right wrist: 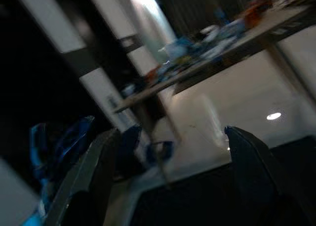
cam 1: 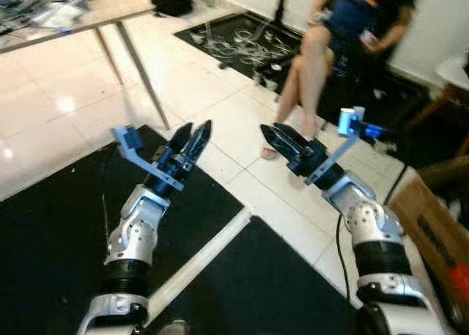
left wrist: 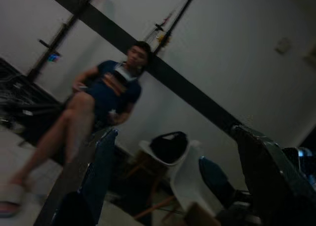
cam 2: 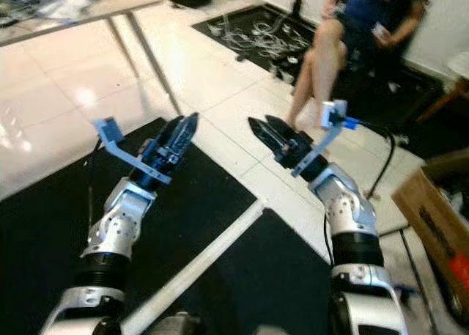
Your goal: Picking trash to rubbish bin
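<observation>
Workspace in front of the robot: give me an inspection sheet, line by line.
Surface: white tiled floor with black mats.
Job's things: no trash or bin seen; open cardboard box at the robot's right.
Clutter: table piled with bits at far left.
Grippers: left gripper and right gripper raised over the floor, both open and empty.
Cables: loose white cables on the far mat; a black cable by the right arm.
Surroundings: a seated person; a white chair.
</observation>
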`<state>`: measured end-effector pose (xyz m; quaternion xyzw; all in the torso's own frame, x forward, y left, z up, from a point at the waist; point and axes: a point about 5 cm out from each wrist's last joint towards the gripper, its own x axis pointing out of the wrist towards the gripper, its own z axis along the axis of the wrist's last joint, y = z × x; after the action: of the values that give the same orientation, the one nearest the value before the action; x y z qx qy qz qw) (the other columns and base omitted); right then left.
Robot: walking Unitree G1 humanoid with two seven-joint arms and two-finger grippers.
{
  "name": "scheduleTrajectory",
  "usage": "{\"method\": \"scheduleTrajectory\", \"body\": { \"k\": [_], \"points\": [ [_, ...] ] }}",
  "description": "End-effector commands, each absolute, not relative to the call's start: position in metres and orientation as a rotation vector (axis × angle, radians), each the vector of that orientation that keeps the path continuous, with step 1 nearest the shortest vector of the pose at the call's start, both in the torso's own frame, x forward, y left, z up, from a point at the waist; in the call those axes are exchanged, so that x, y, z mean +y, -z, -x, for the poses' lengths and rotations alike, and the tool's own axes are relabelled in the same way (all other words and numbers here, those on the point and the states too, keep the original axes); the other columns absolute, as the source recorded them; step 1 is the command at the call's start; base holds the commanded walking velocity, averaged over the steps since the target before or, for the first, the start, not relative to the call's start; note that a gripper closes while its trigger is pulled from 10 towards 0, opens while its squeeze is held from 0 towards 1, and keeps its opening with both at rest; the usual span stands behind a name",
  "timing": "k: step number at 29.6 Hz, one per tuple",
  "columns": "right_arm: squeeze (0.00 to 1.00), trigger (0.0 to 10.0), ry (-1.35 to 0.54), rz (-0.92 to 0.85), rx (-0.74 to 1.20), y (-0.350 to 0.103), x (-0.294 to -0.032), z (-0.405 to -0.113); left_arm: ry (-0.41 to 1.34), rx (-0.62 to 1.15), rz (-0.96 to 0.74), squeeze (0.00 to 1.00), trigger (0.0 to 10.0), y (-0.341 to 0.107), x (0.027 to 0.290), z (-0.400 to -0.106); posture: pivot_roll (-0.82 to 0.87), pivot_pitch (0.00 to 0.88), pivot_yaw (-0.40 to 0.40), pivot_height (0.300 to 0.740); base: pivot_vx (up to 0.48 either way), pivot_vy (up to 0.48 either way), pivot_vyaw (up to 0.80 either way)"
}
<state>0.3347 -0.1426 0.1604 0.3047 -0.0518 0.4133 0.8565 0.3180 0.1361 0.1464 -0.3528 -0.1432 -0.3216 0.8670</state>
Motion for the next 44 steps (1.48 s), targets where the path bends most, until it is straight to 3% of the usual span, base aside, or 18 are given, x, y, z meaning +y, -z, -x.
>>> {"method": "scheduleTrajectory", "body": {
  "k": [1,44],
  "points": [
    [0.0,10.0,-0.854,-0.631,-0.083,-0.1545,-0.1467,-0.3335,0.688,-0.288,0.733,0.0,10.0,-0.1428,0.1325,-0.3168,-0.05,0.0,-0.062,0.74,0.0,0.0,0.74],
    [0.0,10.0,-0.855,-0.638,-0.082,-0.1543,-0.1468,-0.3347,0.712,-0.268,0.662,0.0,10.0,-0.143,0.1277,-0.3168,-0.05,0.0,-0.062,0.74,0.0,0.0,0.73]
  ]
}}
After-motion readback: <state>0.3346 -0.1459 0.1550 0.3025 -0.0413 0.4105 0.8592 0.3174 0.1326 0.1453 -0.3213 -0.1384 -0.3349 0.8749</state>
